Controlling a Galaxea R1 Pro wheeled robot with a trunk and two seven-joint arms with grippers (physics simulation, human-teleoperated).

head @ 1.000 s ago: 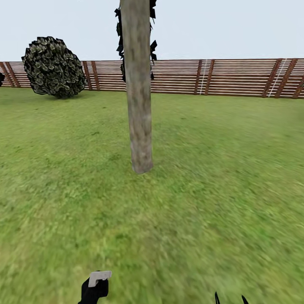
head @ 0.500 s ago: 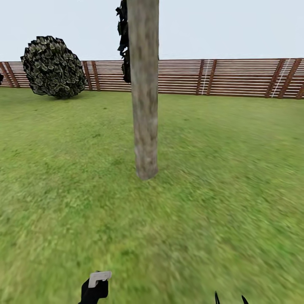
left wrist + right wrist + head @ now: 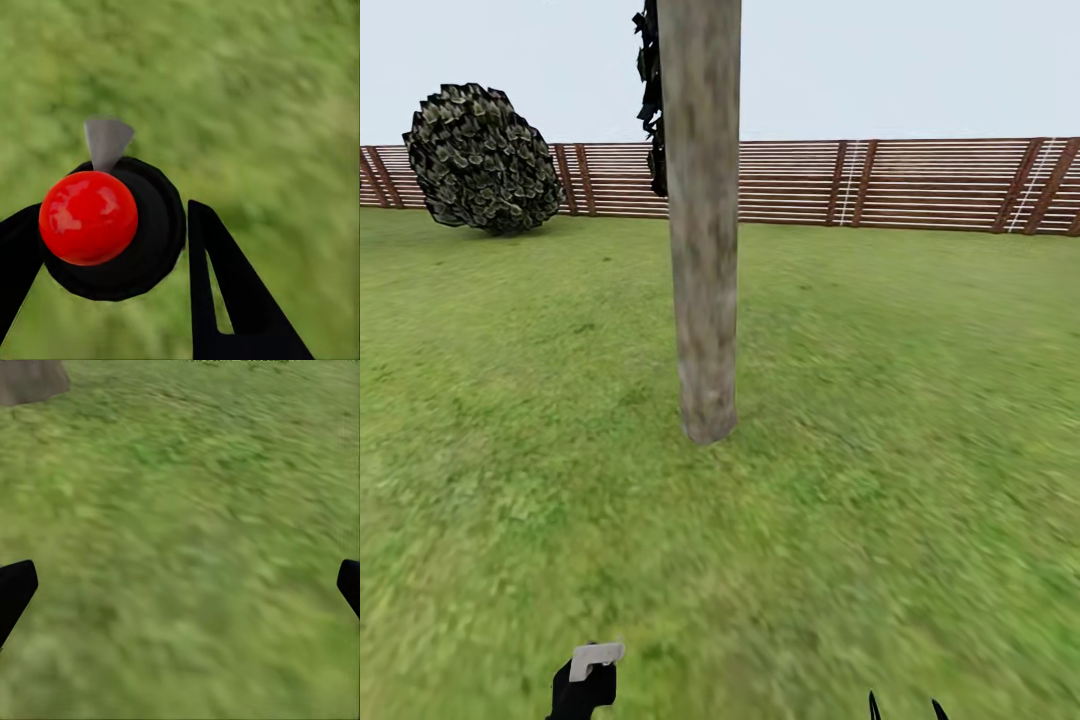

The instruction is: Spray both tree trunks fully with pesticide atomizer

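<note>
Spraying from the present stand-off risks an incomplete coat: the tree trunk (image 3: 703, 230) stands at 12 o'clock, still well apart from the robot across open grass (image 3: 880, 420), so mist released from this range would likely drift and fall short of the bark, and coverage of the far side would need repositioning around the base. A second risk is slippage, since the pesticide atomizer (image 3: 112, 225) is gripped on its round black body and a loose clamp could let it rotate and misdirect the nozzle. The left gripper (image 3: 105, 247) is closed around that bottle, its dark fingers (image 3: 225, 285) flanking the body, the red cap (image 3: 88, 217) facing the wrist camera and the grey nozzle pointing onward over the lawn. In the head view the left arm sits low at 7 o'clock, carrying the atomizer. The right gripper (image 3: 180, 585) is spread wide and holds nothing, held low at 5 o'clock above bare grass.
</note>
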